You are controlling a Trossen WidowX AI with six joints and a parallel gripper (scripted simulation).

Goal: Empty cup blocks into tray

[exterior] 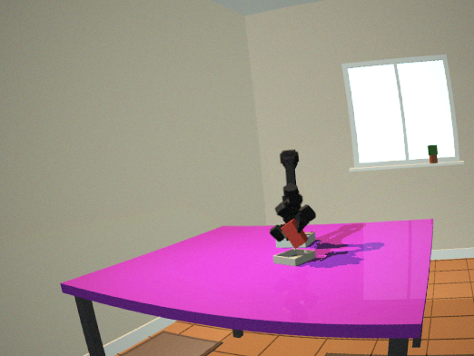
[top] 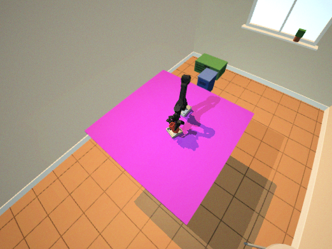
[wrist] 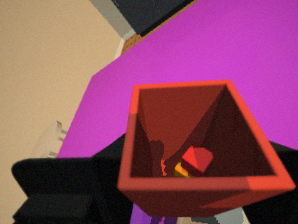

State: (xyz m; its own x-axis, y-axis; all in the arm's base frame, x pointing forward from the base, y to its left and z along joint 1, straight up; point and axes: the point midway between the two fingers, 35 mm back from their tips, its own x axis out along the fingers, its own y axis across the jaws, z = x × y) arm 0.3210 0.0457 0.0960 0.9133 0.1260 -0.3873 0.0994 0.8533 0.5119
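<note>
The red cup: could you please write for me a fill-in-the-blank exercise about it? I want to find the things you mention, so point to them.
1. The gripper [top: 175, 123] [exterior: 292, 223] holds a cup [top: 173, 126] [exterior: 294, 233] [wrist: 206, 184] coloured ____.
2. Inside, a red block [wrist: 198, 159] and a ____ block are visible.
3. The tabletop [top: 143, 133] [exterior: 204, 272] [wrist: 200, 55] is coloured ____.

Missing words: red; yellow; magenta.

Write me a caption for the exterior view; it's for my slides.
Gripper holding a tilted red cup above a tray.

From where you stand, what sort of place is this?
Probably a plain room set up for robot practice: a black arm on a bright magenta table, orange floor tiles, and a window.
</note>
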